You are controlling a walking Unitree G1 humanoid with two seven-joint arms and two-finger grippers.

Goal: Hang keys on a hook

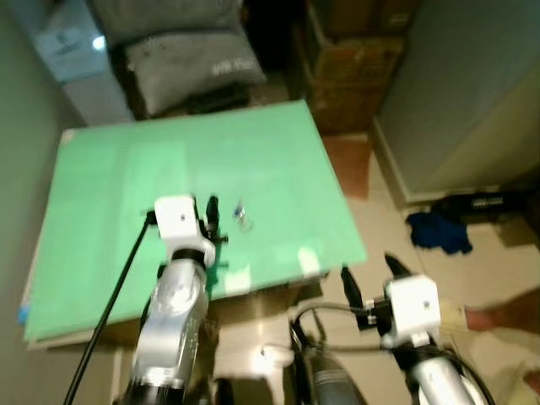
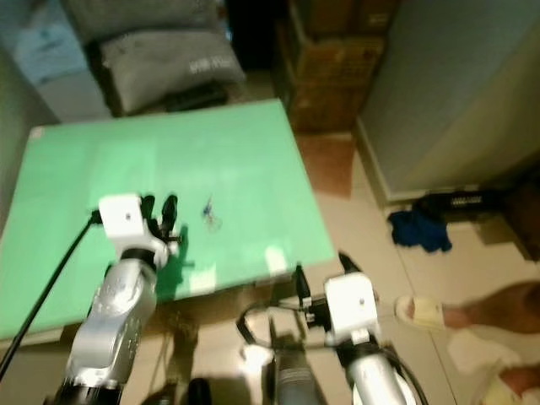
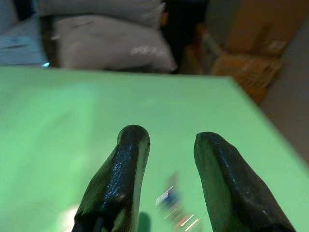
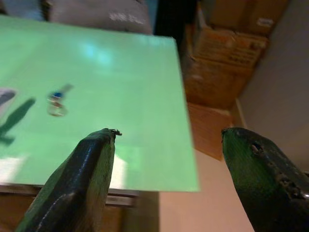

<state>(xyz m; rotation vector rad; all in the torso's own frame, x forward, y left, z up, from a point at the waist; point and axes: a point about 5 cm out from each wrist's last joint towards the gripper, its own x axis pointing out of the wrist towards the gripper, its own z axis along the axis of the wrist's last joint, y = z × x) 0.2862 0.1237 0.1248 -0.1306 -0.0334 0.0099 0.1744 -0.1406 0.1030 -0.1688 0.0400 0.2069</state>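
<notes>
**me:** ok so my left gripper (image 1: 213, 205) has its fingers (image 3: 128, 169) a little apart with nothing between them, hovering over the green counter (image 1: 110, 177) around the middle of the head cam frame. The keys (image 1: 242, 215) are lying flat on the counter just to the right of the fingertips, near them but not touching. In the left wrist cam they show up as a blurry bluish and silver smear low down between the two fingers. My right gripper (image 1: 371, 278) is wide open too, off the counter's front right corner in the lower right of the frame, doing nothing. Tips for the pickup?

**other:** I'd slide the left one a touch to the right so the keys sit dead centre between the fingers, then come straight down. Thin flat metal on a glossy top likes to skate away, so get the tips right down onto the surface before closing, and go for the ring or the blue tag rather than a blade.

**me:** makes sense. Can't spot a hook yet, just pillows (image 1: 190, 63) and cardboard boxes (image 1: 342, 67) along the top of the frame.

**other:** grab first, hunt for the hook after. Also there's a person's slippered foot (image 2: 422, 312) on the floor at lower right, so mind that when you turn.
</notes>
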